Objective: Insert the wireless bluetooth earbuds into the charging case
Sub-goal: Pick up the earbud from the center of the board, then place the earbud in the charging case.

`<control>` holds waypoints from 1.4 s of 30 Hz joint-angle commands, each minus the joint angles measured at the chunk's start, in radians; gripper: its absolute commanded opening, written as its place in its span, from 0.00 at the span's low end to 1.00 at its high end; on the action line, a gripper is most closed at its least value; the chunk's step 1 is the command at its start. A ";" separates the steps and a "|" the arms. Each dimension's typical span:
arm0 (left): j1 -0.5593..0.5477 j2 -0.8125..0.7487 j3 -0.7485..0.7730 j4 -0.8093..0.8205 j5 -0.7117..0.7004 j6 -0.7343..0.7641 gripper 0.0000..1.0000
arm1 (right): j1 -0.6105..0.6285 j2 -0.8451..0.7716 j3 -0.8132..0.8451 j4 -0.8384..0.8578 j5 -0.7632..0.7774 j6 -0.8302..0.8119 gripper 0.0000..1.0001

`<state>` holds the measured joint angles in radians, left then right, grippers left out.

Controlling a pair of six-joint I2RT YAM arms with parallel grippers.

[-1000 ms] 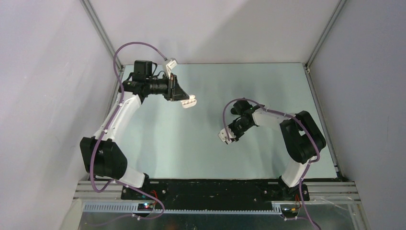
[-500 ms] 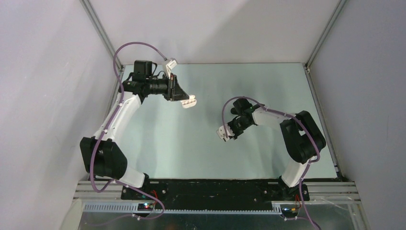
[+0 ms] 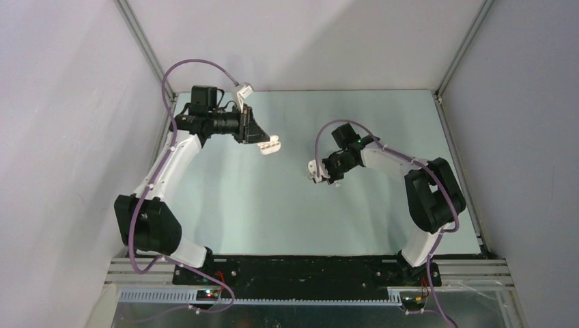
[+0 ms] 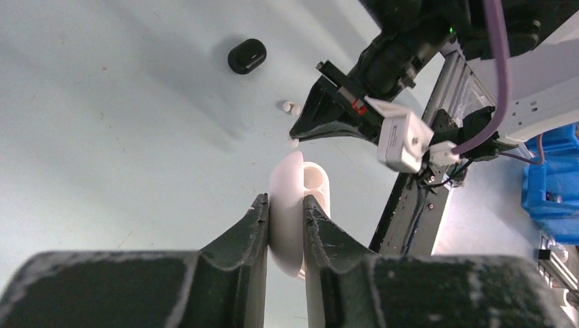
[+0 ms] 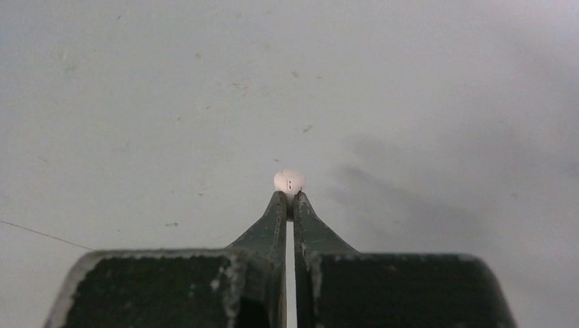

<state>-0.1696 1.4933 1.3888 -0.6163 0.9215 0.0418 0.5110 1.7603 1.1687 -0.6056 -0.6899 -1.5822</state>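
Observation:
My left gripper (image 3: 267, 143) is shut on a white charging case (image 4: 298, 203), held edge-on above the table with its lid open (image 3: 272, 145). My right gripper (image 5: 288, 198) is shut on a tiny white earbud (image 5: 289, 180) that pokes out past its fingertips. In the left wrist view the right gripper (image 4: 295, 140) hangs just beyond the case, to its right, tips pointing at it. A second white earbud (image 4: 290, 106) lies on the table further off. In the top view the right gripper (image 3: 319, 175) sits right of the case, a short gap apart.
A black oval case (image 4: 246, 55) lies shut on the pale table (image 3: 225, 205) beyond the loose earbud. Metal frame rails (image 3: 450, 137) and grey walls bound the table. A blue bin (image 4: 552, 184) stands off the table past the arm bases.
My right gripper has shut on the white earbud and moved away from the near edge. The left gripper has held still with the case.

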 commanded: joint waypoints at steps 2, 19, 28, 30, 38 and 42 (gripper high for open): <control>-0.009 0.009 0.085 0.008 0.137 0.118 0.00 | -0.055 -0.112 0.189 -0.131 -0.146 0.195 0.00; -0.173 -0.011 0.151 0.010 -0.014 0.528 0.00 | -0.001 -0.146 0.731 -0.349 -0.262 0.522 0.00; -0.216 -0.054 0.123 0.010 -0.068 0.593 0.00 | 0.050 -0.143 0.685 -0.224 -0.227 0.622 0.00; -0.223 -0.079 0.114 0.009 -0.076 0.633 0.00 | 0.060 -0.140 0.681 -0.208 -0.222 0.633 0.00; -0.258 -0.177 0.040 0.022 -0.117 0.793 0.00 | 0.103 -0.112 0.681 -0.192 -0.177 0.627 0.00; -0.261 -0.205 0.015 0.035 -0.120 0.824 0.00 | 0.121 -0.103 0.682 -0.199 -0.140 0.594 0.00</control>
<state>-0.4248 1.3327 1.4178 -0.6144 0.8131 0.7856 0.6125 1.6463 1.8469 -0.8291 -0.8707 -0.9707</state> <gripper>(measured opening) 0.019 0.020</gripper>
